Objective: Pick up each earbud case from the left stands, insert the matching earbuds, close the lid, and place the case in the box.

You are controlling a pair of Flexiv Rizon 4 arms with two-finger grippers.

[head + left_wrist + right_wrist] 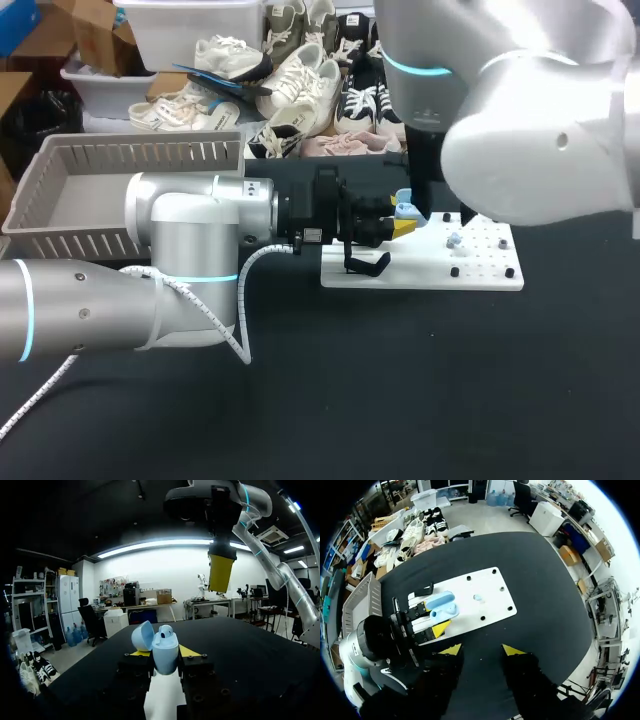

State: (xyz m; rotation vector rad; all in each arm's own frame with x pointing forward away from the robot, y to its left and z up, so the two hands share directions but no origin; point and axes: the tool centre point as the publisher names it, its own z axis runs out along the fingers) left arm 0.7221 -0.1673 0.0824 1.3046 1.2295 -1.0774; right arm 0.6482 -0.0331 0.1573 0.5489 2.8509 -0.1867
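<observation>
My left gripper (400, 224) is shut on a light blue earbud case (405, 209) and holds it over the left end of the white board (420, 272). In the left wrist view the case (165, 652) sits between the yellow tips with its lid (142, 635) open and one earbud (165, 630) seated in it. Another small pale blue earbud (453, 241) lies on the board; in the right wrist view this earbud (478, 598) is to the right of the case (442, 608). My right gripper (481, 651) hangs high above the board, open and empty; one of its yellow fingers (221, 573) shows above the case.
A black bracket on my left gripper sits over the board's left end. The grey slatted box (60, 215) stands at the back left, behind my left arm. Small black pegs (509, 272) dot the board's right part. Black tabletop stretches in front.
</observation>
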